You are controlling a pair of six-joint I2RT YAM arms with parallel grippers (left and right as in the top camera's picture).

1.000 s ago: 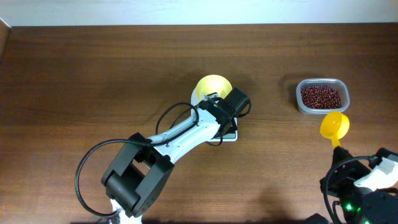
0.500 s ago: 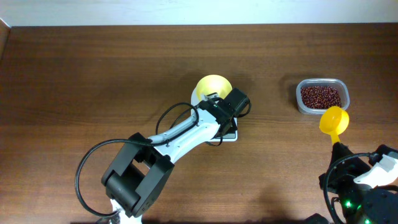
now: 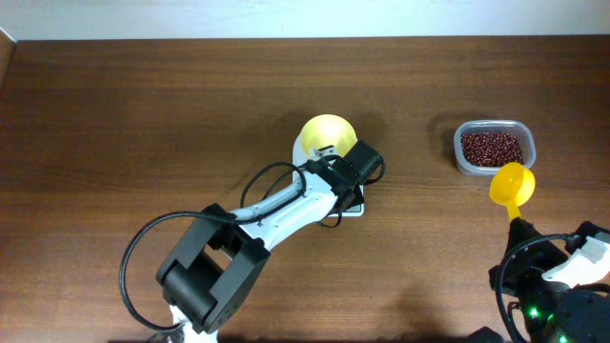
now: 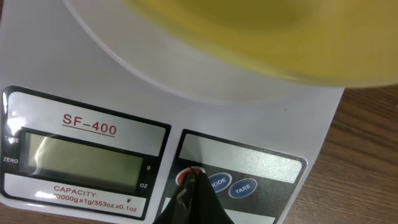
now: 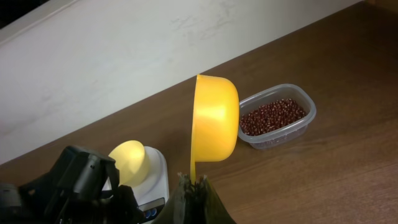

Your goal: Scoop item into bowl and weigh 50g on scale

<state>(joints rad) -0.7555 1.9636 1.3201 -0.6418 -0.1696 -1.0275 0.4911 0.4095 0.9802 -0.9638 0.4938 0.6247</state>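
Since a second ago the yellow scoop [image 3: 512,184] has drifted a little up the table toward the clear tub [image 3: 464,164], so its cup now sits just beside the tub's near rim. The left arm has shifted slightly too, uncovering more of the bowl [image 3: 324,133].

The bowl stands on the round platform of the scale [image 4: 93,81], near the middle of the brown wooden table [image 3: 143,114]. From overhead its inside shows plain yellow. In the left wrist view it is a blurred yellow mass above the scale's front panel.

The left gripper [image 4: 193,180] has its fingers pressed together into one dark point. That point rests on the red button [image 4: 185,177], just left of the blue MODE button [image 4: 217,182] and the TARE button [image 4: 243,187]. The grey display [image 4: 87,163] shows no readable digits.

The beans [image 3: 492,148] lie in the tub at the right of the table, well apart from the scale. They fill it in a level dark red-brown layer.

The right gripper [image 5: 191,185] pinches the scoop's thin handle at its lower end. In the right wrist view the cup stands on edge, its rounded back toward the tub. Overhead, the cup shows only yellow.
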